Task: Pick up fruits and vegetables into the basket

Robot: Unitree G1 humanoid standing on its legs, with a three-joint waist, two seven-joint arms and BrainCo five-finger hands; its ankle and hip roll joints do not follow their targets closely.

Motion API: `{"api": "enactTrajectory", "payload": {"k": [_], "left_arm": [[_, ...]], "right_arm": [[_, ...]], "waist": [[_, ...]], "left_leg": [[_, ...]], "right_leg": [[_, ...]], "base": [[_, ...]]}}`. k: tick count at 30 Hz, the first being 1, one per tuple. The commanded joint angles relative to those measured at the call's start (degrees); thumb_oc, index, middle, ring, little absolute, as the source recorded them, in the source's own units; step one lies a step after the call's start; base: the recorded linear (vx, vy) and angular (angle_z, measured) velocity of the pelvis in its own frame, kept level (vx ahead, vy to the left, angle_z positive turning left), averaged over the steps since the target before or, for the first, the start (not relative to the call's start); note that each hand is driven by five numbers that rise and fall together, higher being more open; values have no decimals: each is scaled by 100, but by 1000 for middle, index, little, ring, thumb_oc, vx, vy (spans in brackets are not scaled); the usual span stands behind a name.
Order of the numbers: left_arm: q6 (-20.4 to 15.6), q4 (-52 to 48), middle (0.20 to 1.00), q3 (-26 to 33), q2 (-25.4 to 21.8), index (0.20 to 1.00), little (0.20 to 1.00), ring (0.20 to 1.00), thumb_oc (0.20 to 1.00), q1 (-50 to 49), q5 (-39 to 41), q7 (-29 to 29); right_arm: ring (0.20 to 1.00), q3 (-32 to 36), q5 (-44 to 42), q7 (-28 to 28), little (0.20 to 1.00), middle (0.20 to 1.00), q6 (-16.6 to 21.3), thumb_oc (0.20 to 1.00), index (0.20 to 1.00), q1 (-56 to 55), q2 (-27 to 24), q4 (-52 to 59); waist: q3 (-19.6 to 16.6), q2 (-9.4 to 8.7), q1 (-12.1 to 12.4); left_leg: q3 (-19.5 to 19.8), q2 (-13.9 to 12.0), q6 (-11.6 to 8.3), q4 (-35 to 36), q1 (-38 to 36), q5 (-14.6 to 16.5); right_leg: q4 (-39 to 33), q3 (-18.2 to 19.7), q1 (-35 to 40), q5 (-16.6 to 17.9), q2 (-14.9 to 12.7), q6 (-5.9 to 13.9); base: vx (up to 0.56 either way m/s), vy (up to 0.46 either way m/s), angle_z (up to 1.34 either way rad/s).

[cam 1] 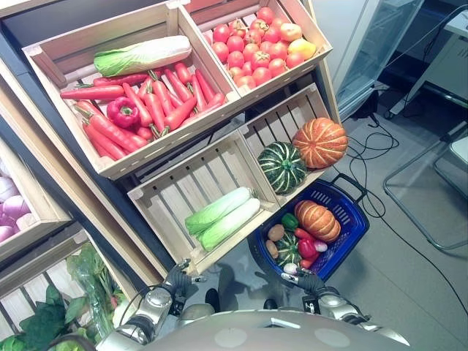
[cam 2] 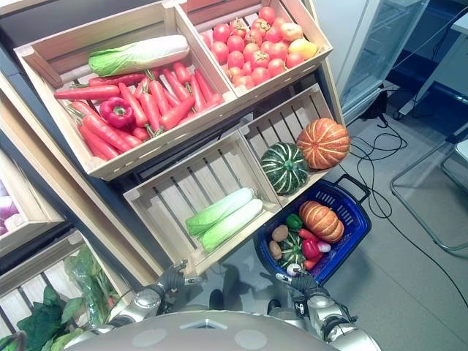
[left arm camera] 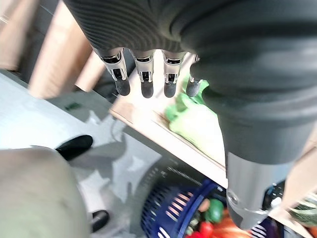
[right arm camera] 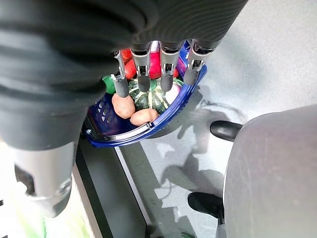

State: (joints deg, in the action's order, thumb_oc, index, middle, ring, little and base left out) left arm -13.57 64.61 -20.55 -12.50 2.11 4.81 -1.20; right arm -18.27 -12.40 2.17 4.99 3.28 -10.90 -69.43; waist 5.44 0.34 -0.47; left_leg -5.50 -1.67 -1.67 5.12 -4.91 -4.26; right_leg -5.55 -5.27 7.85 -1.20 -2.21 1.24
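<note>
A blue shopping basket (cam 1: 356, 223) stands on the floor below the lower crates. It holds an orange pumpkin (cam 1: 317, 220), a small green squash (cam 1: 288, 249), potatoes (right arm camera: 124, 105), and red and green peppers. My left hand (cam 1: 175, 279) hangs open and empty in front of the crate with two napa cabbages (cam 1: 221, 217). My right hand (cam 1: 310, 282) is open and empty just above the basket's near rim (right arm camera: 148, 127), its fingers (right arm camera: 143, 74) straight over the squash. On the shelf above sit a green squash (cam 1: 281, 166) and an orange pumpkin (cam 1: 319, 142).
The upper crates hold carrots (cam 1: 150, 106), a red pepper (cam 1: 122, 112), a napa cabbage (cam 1: 142, 55) and tomatoes (cam 1: 252, 42). Leafy greens (cam 1: 44, 322) fill a crate at lower left. A metal chair frame (cam 1: 424, 197) and cables lie on the floor at right.
</note>
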Motion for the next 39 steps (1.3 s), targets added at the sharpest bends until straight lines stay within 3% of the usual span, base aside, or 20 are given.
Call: {"api": "enactTrajectory", "payload": {"k": [1,7,9,12,13,16,22,29,39], "left_arm": [[-416,1,1000,-216,-30,1000,1000,1000,1000,459,-80,-29],[-628,-333,1000,-301,-129,1000,1000,1000,1000,598,-3,170],[-951,-642,1000,-368,-183,1000,1000,1000,1000,675,-600,920],[-941,-1002,1000,-335,-275,1000,1000,1000,1000,734,-949,1655],[-941,-1002,1000,-335,-275,1000,1000,1000,1000,734,-949,1655],[-647,-1425,1000,-403,-450,1000,1000,1000,1000,972,-1852,2528],[-54,-1425,1000,-627,-621,1000,1000,1000,1000,1713,-2266,3485],[278,-1361,1000,-877,-715,1000,1000,1000,1000,2694,-2367,4325],[558,-948,1000,-1039,-1210,1000,1000,1000,1000,3979,-2243,5032]], "right_arm": [[1000,-95,-83,29,1000,1000,35,1000,1000,306,-108,-66],[1000,-119,-139,52,1000,1000,-14,1000,1000,268,-132,-11],[1000,-122,-189,38,1000,1000,-27,1000,1000,257,-141,4],[1000,-177,-273,91,1000,1000,-26,1000,1000,203,-111,71],[1000,-177,-273,91,1000,1000,-26,1000,1000,203,-111,71],[1000,-238,-413,125,1000,1000,-7,1000,1000,218,-149,172],[1000,-427,-703,189,1000,1000,186,1000,1000,489,-249,312],[1000,-541,-1020,366,1000,1000,485,1000,1000,784,-523,595],[1000,-583,-1581,671,1000,1000,852,1000,1000,1078,-762,1187]], "waist": [[125,-28,-14],[148,-46,-40],[168,-59,-38],[202,-70,-33],[202,-70,-33],[305,-76,-29],[729,-35,-123],[1549,-49,-278],[2279,-323,-483]], "left_leg": [[327,231,168,-12,-159,652],[311,233,177,-12,-126,652],[300,232,172,-12,-106,652],[310,239,178,-12,-78,638],[310,239,178,-12,-78,638],[307,239,181,-12,43,601],[238,212,223,-199,418,579],[157,212,135,-1466,1446,721],[46,27,14,-3408,3164,1191]], "right_leg": [[135,-148,-156,64,-61,313],[131,-116,-184,76,-45,319],[118,-113,-199,89,-43,324],[131,-95,-230,100,-43,326],[131,-95,-230,100,-43,326],[225,-85,-390,85,-34,310],[809,-42,-924,-118,27,253],[1900,12,-1831,-398,57,138],[3394,-16,-3184,-832,34,-70]], "base": [[0,0,0],[0,0,0],[0,0,0],[0,0,0],[0,0,0],[0,0,0],[-82,15,-5],[-149,16,-11],[-111,6,-2]]}}
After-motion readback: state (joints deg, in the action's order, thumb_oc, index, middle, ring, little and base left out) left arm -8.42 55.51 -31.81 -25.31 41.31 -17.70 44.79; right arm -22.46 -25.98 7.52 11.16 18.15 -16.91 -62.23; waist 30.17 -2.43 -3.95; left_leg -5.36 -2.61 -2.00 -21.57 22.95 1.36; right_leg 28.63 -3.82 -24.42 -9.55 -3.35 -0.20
